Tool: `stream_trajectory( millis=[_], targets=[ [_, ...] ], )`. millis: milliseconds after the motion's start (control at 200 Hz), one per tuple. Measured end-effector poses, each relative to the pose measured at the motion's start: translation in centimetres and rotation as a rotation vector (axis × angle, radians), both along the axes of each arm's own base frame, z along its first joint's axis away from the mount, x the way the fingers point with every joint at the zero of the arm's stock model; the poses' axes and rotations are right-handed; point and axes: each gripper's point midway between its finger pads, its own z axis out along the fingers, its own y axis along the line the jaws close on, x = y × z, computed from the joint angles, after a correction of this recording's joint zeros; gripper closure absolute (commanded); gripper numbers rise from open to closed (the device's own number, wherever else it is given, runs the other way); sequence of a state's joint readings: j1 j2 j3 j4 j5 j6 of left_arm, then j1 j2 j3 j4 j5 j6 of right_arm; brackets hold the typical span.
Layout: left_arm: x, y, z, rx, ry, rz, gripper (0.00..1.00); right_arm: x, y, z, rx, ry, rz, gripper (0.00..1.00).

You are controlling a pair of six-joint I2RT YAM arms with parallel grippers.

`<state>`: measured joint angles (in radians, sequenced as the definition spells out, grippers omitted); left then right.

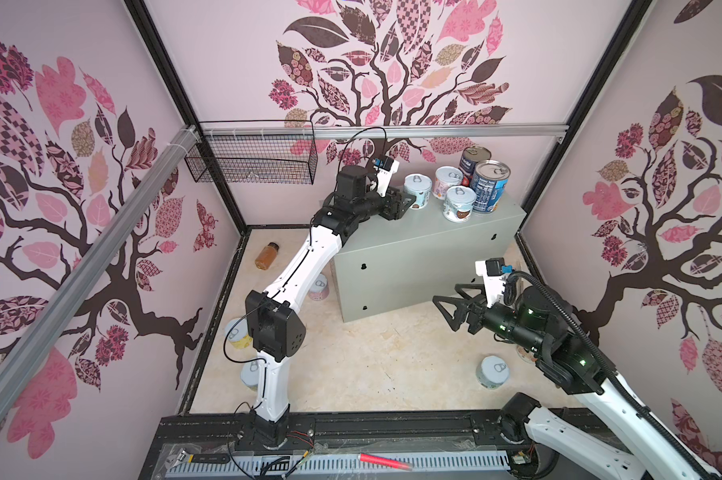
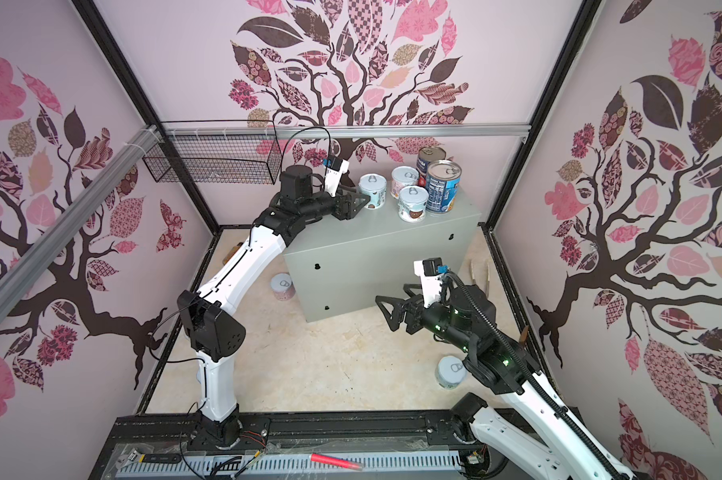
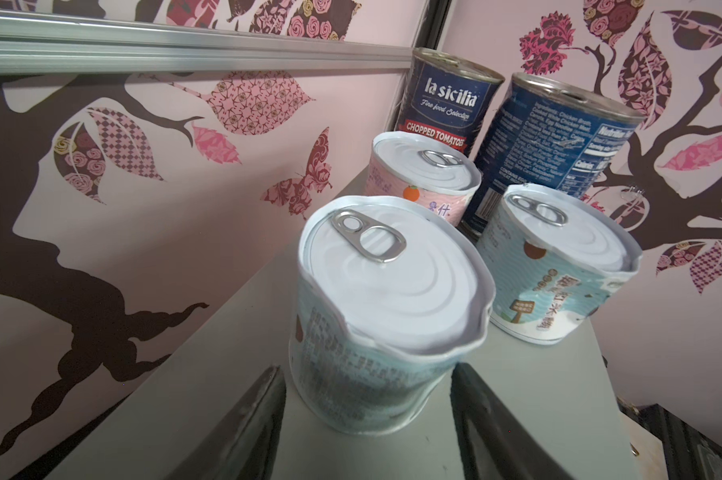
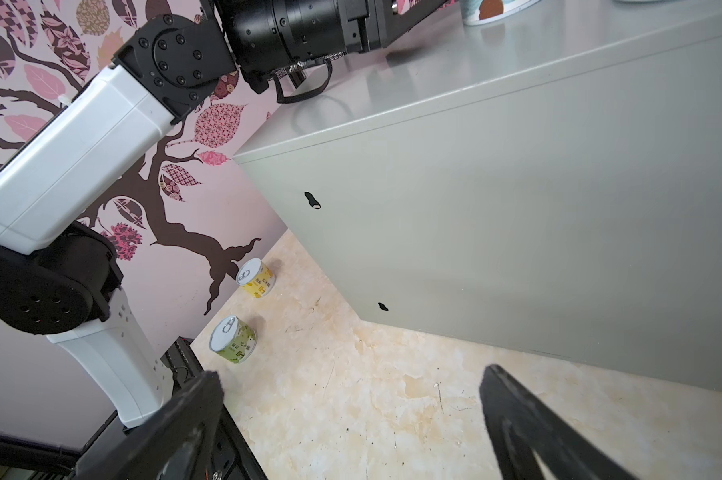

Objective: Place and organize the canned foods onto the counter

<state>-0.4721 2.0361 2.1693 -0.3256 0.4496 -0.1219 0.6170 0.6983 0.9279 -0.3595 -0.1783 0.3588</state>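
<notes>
Our left gripper (image 3: 367,368) straddles a pale blue can (image 3: 388,291) standing on the counter (image 1: 413,249), toward its far edge. Can't tell if it's squeezing. The right gripper (image 4: 351,374) hangs wide open and empty on the near side.

You see an amber bottle (image 1: 266,255) lying on the floor (image 1: 372,365) near the far left corner; a black wire basket (image 1: 251,162) hangs on the rail (image 1: 434,132) above.

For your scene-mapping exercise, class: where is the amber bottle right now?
In a top view the amber bottle lies on its side on the floor at the far left, near the back corner, left of the grey counter.
</notes>
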Motion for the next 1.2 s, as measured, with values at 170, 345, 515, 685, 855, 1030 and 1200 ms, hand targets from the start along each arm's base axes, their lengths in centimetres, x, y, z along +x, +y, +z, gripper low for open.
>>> stream_trajectory(
  millis=[170, 345, 515, 685, 855, 1030, 1200],
  targets=[
    [0.7, -0.4, 0.2, -0.022, -0.021, 0.013, 0.34, 0.0, 0.0, -0.1, -0.003, 0.002, 0.0, 0.0],
    [0.7, -0.7, 0.2, -0.026, -0.021, 0.013, 0.34, 0.0, 0.0, -0.2, -0.009, 0.001, 0.001, 0.0],
    [0.6, -1.0, 0.2, -0.031, -0.017, 0.005, 0.34, 0.2, 0.1, -0.6, -0.02, 0.013, 0.001, 0.0],
    [0.4, -1.5, 0.2, -0.036, -0.022, -0.016, 0.39, 0.3, 0.2, -0.8, -0.027, 0.019, 0.001, 0.0],
    [0.4, -2.1, 0.2, -0.039, -0.024, -0.03, 0.4, 0.3, 0.2, -0.8, -0.027, 0.019, 0.001, 0.0],
    [0.2, -2.4, 0.2, -0.038, -0.024, -0.034, 0.35, 0.3, 0.2, -0.9, -0.029, 0.021, 0.001, 0.0],
    [0.3, -2.3, 0.3, -0.029, -0.036, -0.02, 0.24, 0.3, 0.2, -1.1, -0.035, 0.03, 0.0, 0.0]
  ],
)
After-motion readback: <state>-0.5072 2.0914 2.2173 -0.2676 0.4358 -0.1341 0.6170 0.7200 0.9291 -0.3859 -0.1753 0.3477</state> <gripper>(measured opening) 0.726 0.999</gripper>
